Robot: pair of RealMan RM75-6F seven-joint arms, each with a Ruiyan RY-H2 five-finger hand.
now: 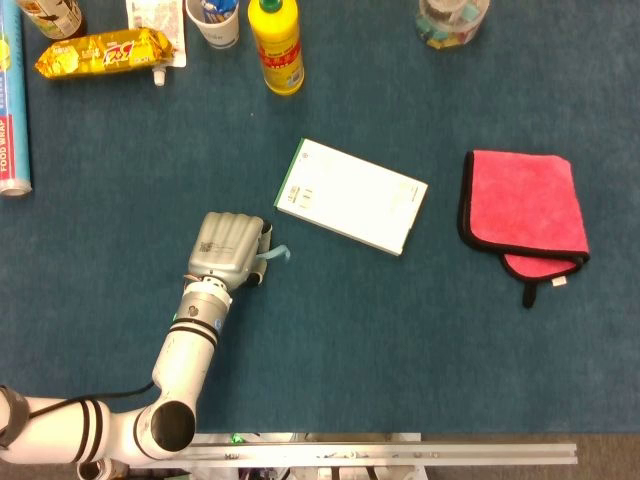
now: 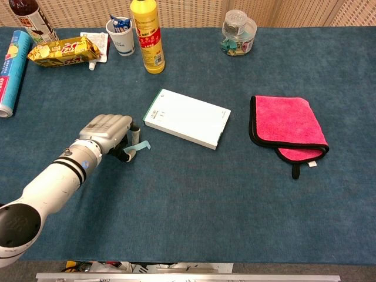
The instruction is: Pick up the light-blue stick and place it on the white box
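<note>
- The left hand (image 1: 228, 250) pinches the light-blue stick (image 1: 274, 256), just left of the white box (image 1: 351, 196), on the bench (image 1: 400, 320).
- The stick looks thin, light and maybe bendable; a hold near its middle seems safest.
- The right hand is not visible.

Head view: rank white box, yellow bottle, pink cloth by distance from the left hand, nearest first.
From the left hand:
1. white box, just to its right, slightly farther back.
2. yellow bottle, at the back edge, a little right of the hand.
3. pink cloth, far right side.
</note>
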